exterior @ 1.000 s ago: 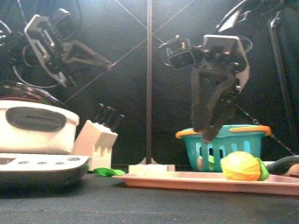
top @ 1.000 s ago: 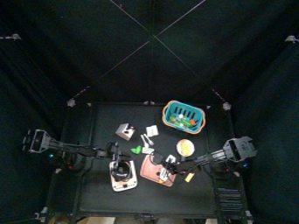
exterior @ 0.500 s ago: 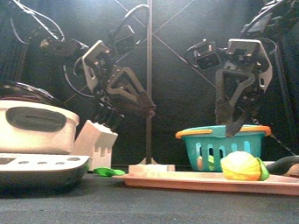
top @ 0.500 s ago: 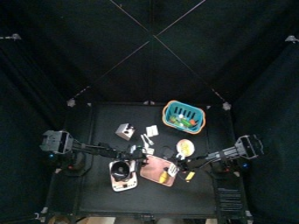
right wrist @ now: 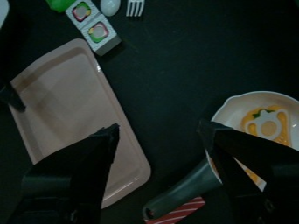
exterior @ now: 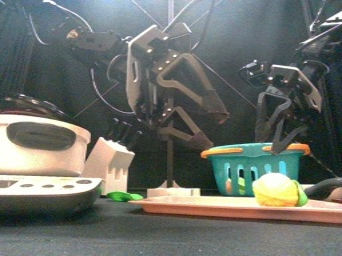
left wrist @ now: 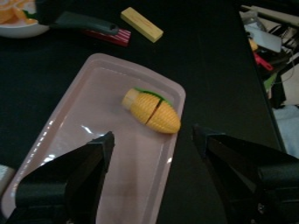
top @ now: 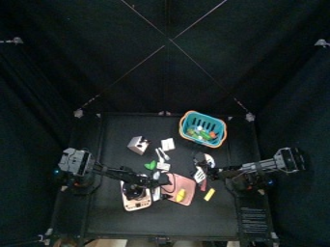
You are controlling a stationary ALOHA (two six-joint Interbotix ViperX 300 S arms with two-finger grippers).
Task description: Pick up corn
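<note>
Corn [left wrist: 153,111] ahead of wide left jaws

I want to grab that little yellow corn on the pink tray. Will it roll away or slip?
The short yellow corn cob looks rounded, so it may well roll if nudged sideways. It lies on a smooth pink plastic tray, so it could also slide. It seems a small, probably light and stiff toy, and the open left hand should fit around it.
</note>
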